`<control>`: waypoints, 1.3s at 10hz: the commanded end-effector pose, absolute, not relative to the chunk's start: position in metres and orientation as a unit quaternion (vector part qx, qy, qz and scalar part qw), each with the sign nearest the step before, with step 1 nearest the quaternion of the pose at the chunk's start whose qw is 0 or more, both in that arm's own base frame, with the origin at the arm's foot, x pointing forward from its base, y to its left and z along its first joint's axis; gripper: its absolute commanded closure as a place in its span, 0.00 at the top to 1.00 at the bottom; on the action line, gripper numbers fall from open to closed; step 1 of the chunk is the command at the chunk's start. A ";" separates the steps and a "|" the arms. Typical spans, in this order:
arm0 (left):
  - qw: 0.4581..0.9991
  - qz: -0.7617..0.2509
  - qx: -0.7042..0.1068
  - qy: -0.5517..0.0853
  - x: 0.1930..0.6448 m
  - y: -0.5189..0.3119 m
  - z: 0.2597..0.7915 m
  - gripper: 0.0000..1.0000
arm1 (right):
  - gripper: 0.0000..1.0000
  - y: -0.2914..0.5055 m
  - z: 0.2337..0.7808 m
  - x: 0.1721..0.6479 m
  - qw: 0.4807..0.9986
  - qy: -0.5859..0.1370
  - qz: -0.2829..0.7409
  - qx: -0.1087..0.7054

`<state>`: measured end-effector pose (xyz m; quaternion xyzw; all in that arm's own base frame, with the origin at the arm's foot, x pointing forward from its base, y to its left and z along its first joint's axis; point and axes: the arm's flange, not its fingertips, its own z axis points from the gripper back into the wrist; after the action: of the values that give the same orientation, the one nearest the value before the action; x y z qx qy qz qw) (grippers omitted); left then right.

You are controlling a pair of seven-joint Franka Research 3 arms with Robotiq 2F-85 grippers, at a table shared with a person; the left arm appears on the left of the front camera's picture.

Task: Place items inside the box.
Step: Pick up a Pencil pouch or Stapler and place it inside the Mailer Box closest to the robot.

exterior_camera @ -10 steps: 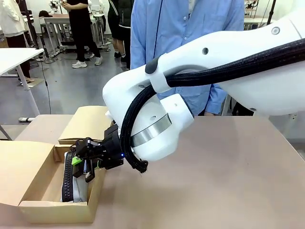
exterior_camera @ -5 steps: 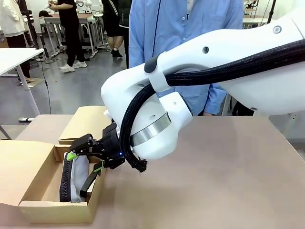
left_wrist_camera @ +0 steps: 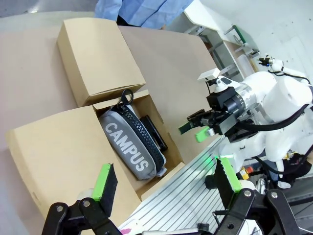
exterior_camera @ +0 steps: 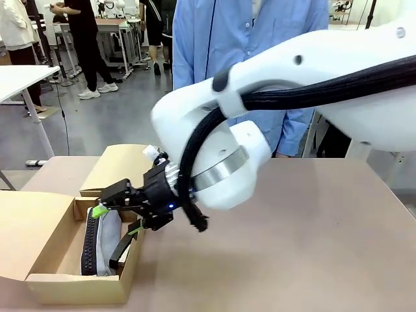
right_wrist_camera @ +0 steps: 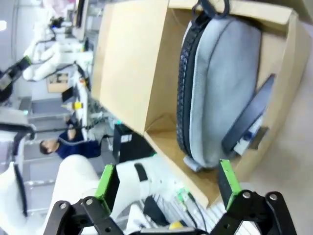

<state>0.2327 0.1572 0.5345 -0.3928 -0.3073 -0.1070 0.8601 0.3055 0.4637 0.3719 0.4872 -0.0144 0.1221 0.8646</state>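
Front view: R claw point(exterior_camera: 117, 220) overlaps box point(exterior_camera: 71, 289).

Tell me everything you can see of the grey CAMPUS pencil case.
The grey pencil case looks like soft fabric, with white "CAMPUS" lettering on its face, a black zip, closed, along one long edge and a black ring pull at one end. It lies lengthwise on the floor of the open cardboard box. A slim black item rests against its side, between it and the box wall. The open right gripper hangs above, not touching it.
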 end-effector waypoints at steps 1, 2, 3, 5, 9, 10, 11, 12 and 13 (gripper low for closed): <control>0.854 -0.115 -0.397 -0.316 0.232 0.155 0.534 1.00 | 1.00 0.358 0.408 0.302 0.834 0.034 0.147 0.531; 0.854 -0.115 -0.397 -0.316 0.232 0.155 0.534 1.00 | 1.00 0.308 0.420 0.298 0.803 0.079 0.148 0.573; 0.854 -0.115 -0.397 -0.316 0.232 0.155 0.534 1.00 | 1.00 0.264 0.428 0.290 0.783 0.072 0.130 0.603; 0.854 -0.115 -0.397 -0.316 0.232 0.155 0.534 1.00 | 1.00 0.219 0.418 0.273 0.797 -0.012 0.030 0.603; 0.854 -0.115 -0.397 -0.316 0.232 0.155 0.534 1.00 | 1.00 0.284 0.422 0.289 0.786 0.059 0.126 0.602; 0.854 -0.115 -0.397 -0.316 0.232 0.155 0.534 1.00 | 1.00 0.267 0.423 0.278 0.788 0.053 0.120 0.602; 0.854 -0.115 -0.397 -0.316 0.232 0.155 0.534 1.00 | 1.00 0.244 0.429 0.290 0.788 0.034 0.097 0.607; 0.854 -0.115 -0.397 -0.316 0.232 0.155 0.534 1.00 | 1.00 0.217 0.438 0.303 0.793 0.011 0.072 0.605; 0.854 -0.115 -0.397 -0.316 0.232 0.155 0.534 1.00 | 1.00 0.184 0.446 0.316 0.797 -0.011 0.040 0.603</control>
<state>0.2326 0.1572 0.5346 -0.3926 -0.3074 -0.1071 0.8601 0.3198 0.2209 0.4398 0.6063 0.0056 0.0735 0.7918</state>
